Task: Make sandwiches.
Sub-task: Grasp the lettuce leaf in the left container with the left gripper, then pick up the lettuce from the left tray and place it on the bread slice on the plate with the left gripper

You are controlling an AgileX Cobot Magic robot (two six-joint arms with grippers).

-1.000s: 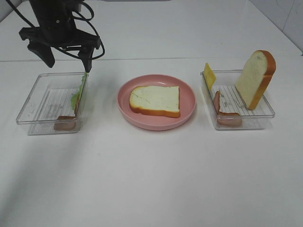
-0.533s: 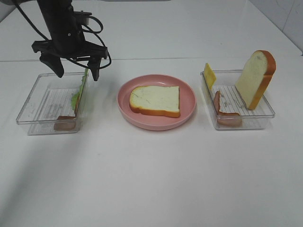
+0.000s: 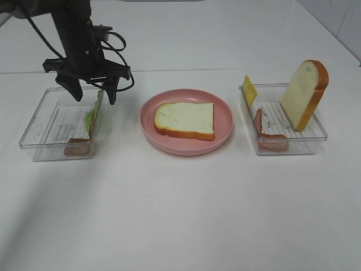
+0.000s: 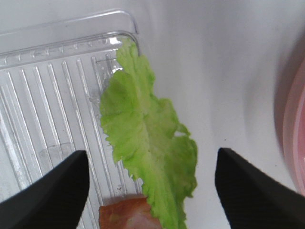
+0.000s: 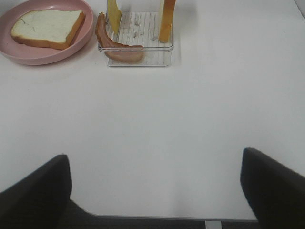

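- Lettuce leaf [image 3: 95, 110] stands on edge against the right wall of the left tray [image 3: 59, 121], which leaves its thin upper rim free for a pinch from above.
- The left tool [image 3: 93, 97] hangs just over that rim, its fingers spread wide to either side of the leaf and holding nothing. From this, the leaf looks to be the next layer to lift.
- One bread slice [image 3: 185, 119] lies flat on the pink plate [image 3: 223, 132] in the middle of the surface [image 3: 180, 214] and serves as the base. Nothing is stacked on it yet, so the sandwich is barely begun.
- The second bread slice [image 3: 304, 93] leans upright in the right tray [image 3: 304, 145]. The cheese square [image 3: 249, 90] is propped at that tray's far left corner, and meat strips [image 3: 269, 140] run along its left and near sides. Standing the pieces up probably makes each one easier to grip.
- Another meat strip [image 3: 77, 148] lies at the near right corner of the left tray.
- The right tool [image 5: 157, 191] waits well apart from the right tray, over bare surface, fully open and empty.
- No brand, label or readable writing shows anywhere.
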